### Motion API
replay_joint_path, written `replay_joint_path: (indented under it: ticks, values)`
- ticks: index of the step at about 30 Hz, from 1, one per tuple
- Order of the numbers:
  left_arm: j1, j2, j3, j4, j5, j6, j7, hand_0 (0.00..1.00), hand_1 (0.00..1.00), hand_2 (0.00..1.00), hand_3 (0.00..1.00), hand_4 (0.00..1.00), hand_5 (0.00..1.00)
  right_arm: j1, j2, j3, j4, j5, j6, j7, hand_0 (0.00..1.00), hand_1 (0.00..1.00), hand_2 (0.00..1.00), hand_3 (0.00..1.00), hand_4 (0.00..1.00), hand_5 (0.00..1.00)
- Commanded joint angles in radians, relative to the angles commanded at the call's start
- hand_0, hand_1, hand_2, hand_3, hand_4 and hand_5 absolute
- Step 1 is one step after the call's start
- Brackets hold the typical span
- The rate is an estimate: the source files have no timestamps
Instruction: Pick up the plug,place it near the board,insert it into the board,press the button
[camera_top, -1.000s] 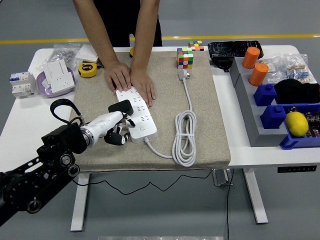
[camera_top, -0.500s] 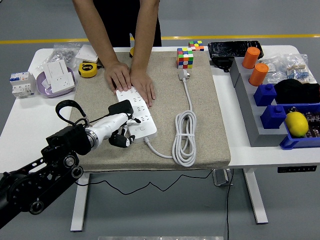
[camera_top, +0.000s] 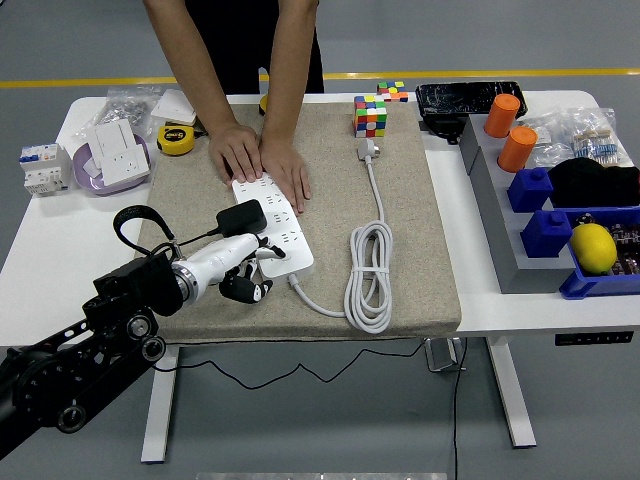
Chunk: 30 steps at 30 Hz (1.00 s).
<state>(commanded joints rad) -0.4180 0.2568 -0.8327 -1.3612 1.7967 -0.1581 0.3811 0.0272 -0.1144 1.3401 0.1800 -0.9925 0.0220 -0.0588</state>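
Observation:
A white power strip (camera_top: 287, 232) lies on the beige mat (camera_top: 400, 210). A black plug (camera_top: 243, 216) stands on the strip's left side and looks seated in a socket. My left hand (camera_top: 250, 268) is just in front of the plug, at the strip's near end. White fingers (camera_top: 268, 252) reach onto the strip's near end, and the others curl under; it holds nothing. Both of a person's hands (camera_top: 262, 158) press flat on the strip's far end. The button cannot be made out under my fingers.
The strip's white cable (camera_top: 368, 275) lies coiled to the right, near a colour cube (camera_top: 370, 115). A tape measure (camera_top: 176, 139) and socket parts (camera_top: 112, 152) sit at the back left. Grey steps with orange and blue blocks (camera_top: 520, 180) stand on the right.
My left hand has slid right and a little toward the near edge, away from the plug, to the strip's near end. The plug and the person's hands have stayed put.

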Motion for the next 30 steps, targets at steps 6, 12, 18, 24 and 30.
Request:
replay_joint_path:
  ticks: [6, 12, 18, 24, 30]
  values:
    - [-0.01, -0.014, -0.001, 0.0, 0.005, 0.006, -0.002, 0.123, 0.023, 0.147, 0.75, 0.592, 0.002, 0.004, -0.001, -0.001, 0.0, 0.001, 0.0, 0.0, 0.803, 0.722, 0.714, 0.703, 0.998, 0.818]
    - [-0.013, -0.016, 0.002, 0.004, 0.005, 0.005, -0.001, 0.123, 0.023, 0.148, 0.749, 0.594, 0.002, 0.006, 0.0, 0.0, 0.0, 0.001, 0.0, 0.001, 0.803, 0.721, 0.714, 0.703, 0.998, 0.819]
    - [-0.012, -0.013, -0.001, 0.004, 0.009, 0.006, -0.001, 0.123, 0.023, 0.148, 0.749, 0.598, 0.002, 0.005, -0.001, 0.001, 0.0, 0.001, 0.0, 0.001, 0.802, 0.721, 0.714, 0.703, 0.998, 0.819]
    - [-0.008, -0.013, 0.0, 0.017, 0.017, 0.001, 0.003, 0.123, 0.022, 0.148, 0.747, 0.597, 0.002, 0.006, 0.0, 0.001, 0.0, 0.001, 0.001, 0.002, 0.802, 0.721, 0.714, 0.704, 0.998, 0.821]
    - [-0.009, -0.013, 0.009, 0.025, 0.015, -0.003, 0.004, 0.122, 0.022, 0.148, 0.74, 0.6, 0.002, 0.006, -0.001, 0.003, 0.0, 0.0, 0.0, 0.001, 0.803, 0.722, 0.714, 0.705, 0.998, 0.821]
